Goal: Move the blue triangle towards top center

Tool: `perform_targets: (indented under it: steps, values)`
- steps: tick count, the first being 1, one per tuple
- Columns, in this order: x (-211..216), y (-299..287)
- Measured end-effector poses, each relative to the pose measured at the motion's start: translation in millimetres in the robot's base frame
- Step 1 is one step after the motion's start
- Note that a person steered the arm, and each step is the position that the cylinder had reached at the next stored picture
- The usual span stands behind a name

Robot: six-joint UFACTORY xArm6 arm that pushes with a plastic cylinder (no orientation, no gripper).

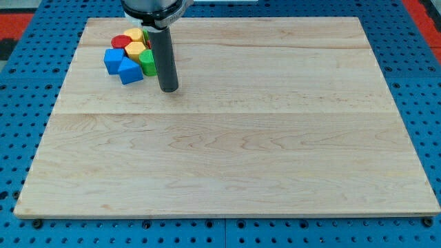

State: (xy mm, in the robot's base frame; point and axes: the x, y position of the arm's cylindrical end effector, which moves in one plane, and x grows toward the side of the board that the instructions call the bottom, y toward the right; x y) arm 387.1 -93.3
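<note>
Blue triangle [130, 71] (crowded) beside my tip [169, 89].

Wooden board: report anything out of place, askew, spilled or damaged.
Nothing stands out. The wooden board looks intact and clean. The blocks sit bunched near the view's top left, the blue triangle at the cluster's lower edge beside the blue block. My tip rests just right of them.

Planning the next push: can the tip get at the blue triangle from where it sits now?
Probably yes. My tip stands just to the view's right of the blue triangle, with bare board between them. The green block sits above that path, against the rod.
</note>
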Motion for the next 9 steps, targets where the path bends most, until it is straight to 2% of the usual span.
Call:
perform_targets:
  steps: [2,3,7,8,9]
  values:
    - [0,4]
    - [14,6]
    - [17,-97]
    - [13,-117]
    - [-8,-125]
